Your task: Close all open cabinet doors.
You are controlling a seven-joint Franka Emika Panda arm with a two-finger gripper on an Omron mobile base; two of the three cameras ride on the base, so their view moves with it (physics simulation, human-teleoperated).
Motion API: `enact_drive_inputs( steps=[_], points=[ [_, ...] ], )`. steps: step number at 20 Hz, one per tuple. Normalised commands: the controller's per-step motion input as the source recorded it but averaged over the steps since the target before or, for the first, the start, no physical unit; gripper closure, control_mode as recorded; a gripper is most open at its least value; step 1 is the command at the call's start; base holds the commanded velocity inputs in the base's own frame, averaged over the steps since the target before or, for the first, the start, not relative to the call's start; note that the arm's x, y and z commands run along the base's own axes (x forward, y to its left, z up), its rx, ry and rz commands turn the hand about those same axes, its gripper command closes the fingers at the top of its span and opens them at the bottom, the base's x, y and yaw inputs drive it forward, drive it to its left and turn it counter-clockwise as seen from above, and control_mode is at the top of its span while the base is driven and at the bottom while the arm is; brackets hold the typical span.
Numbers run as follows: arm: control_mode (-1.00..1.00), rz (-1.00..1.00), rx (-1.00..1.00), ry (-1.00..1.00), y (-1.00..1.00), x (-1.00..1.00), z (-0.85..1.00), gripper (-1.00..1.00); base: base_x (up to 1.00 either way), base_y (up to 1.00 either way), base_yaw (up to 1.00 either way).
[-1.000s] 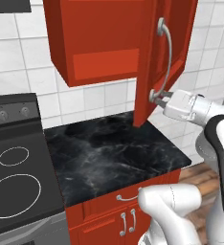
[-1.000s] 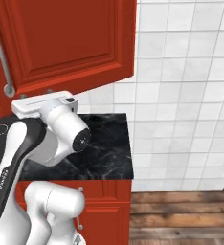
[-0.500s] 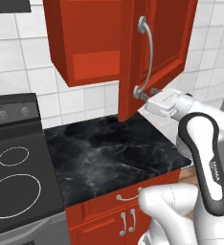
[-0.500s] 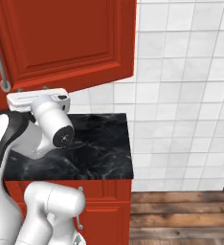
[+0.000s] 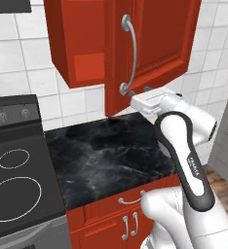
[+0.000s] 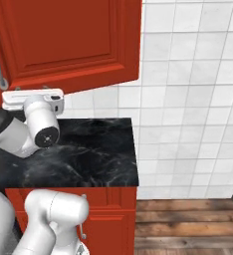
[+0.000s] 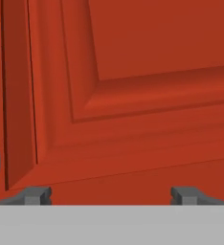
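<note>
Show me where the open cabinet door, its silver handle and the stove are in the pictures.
open cabinet door point(image 5: 157, 44): left base view, on its raised panel.
silver handle point(image 5: 131, 51): left base view, middle of the curved bar.
stove point(image 5: 18, 187): left base view, on the dark cooktop.

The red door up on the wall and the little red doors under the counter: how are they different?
The wall cabinet door is tall and stands partly swung out from its box, while the base cabinet doors are small and shut flat. The wall cabinet door carries a long curved silver handle; the base cabinet doors have short ones. The pincer sits against the wall cabinet door's lower edge, away from the base cabinet doors. Both are glossy red.
</note>
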Motion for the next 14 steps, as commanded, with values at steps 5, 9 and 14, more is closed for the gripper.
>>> enact_drive_inputs(
  steps=[5, 9, 14],
  points=[
    [-1.00, -0.10, 0.00, 0.00, 0.26, 0.40, 0.00, -1.00, 0.00, 0.00, 0.00],
    [-1.00, -0.09, 0.00, 0.00, 0.24, 0.38, 0.00, -1.00, 0.00, 0.00, 0.00],
    [-1.00, -0.08, 0.00, 0.00, 0.17, 0.40, 0.00, -1.00, 0.00, 0.00, 0.00]
  ],
)
